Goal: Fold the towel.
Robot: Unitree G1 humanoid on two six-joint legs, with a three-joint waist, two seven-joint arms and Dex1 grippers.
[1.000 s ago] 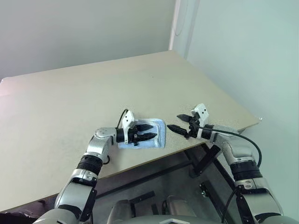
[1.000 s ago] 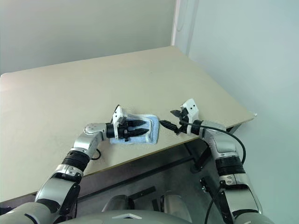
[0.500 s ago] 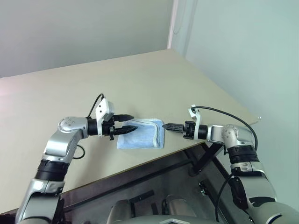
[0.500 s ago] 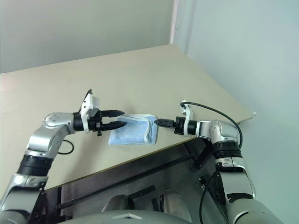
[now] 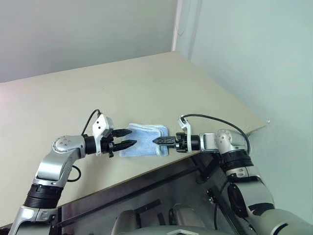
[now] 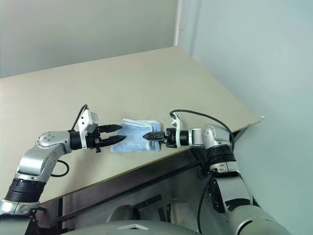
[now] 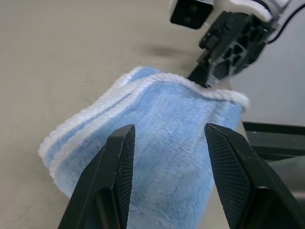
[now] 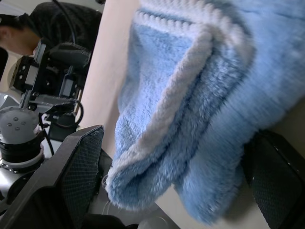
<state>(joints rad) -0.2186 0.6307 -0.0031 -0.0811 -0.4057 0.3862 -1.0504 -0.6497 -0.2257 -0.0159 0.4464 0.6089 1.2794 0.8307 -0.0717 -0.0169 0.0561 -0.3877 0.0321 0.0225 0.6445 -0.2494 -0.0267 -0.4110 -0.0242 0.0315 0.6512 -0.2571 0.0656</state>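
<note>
The towel (image 5: 145,139), a small light blue cloth with white edging, lies folded in layers close to the table's near edge. My left gripper (image 5: 126,138) hovers at its left side, open, with nothing between its fingers; the left wrist view looks past those fingers onto the towel (image 7: 157,157). My right gripper (image 5: 157,141) points left at the towel's right edge. In the right wrist view its fingers (image 8: 81,167) stand wide apart on either side of the towel's folded edge (image 8: 181,71), open and not pinching it.
The beige table (image 5: 146,83) stretches far behind and to the left of the towel. Its near edge (image 5: 146,169) runs just below the towel, with a dark metal frame underneath. A pale wall (image 5: 244,49) stands on the right. A person's head (image 8: 9,33) shows in the right wrist view.
My left gripper has drawn back to the left, off the towel. My right gripper has rolled and moved left up to the towel's right edge.
</note>
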